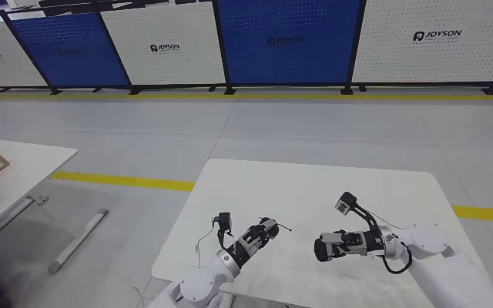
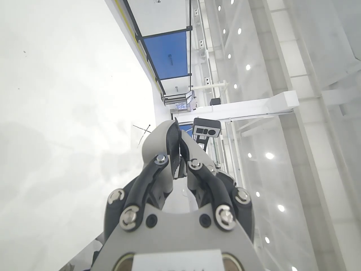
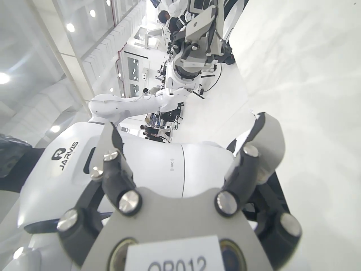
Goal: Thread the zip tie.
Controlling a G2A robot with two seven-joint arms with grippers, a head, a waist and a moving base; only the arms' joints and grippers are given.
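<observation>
Okay, my left gripper (image 2: 177, 135) is clamped shut, apparently pinching the thin black plastic zip tie (image 2: 143, 133). Risk as I judge it: the tie is slim and floppy, so a loose pinch could let it twist or slip, and the tail would miss the head. Its strands poke out just beside that gripper's tip, above the white bench (image 1: 308, 192). My right gripper (image 3: 184, 122) sits near, spread wide, holding nothing, apart from the tie.

Bright overhead light; ceiling lamps (image 2: 248, 67) blown out; table (image 2: 56, 57) washed pale; wrist views bowed at edges.
</observation>
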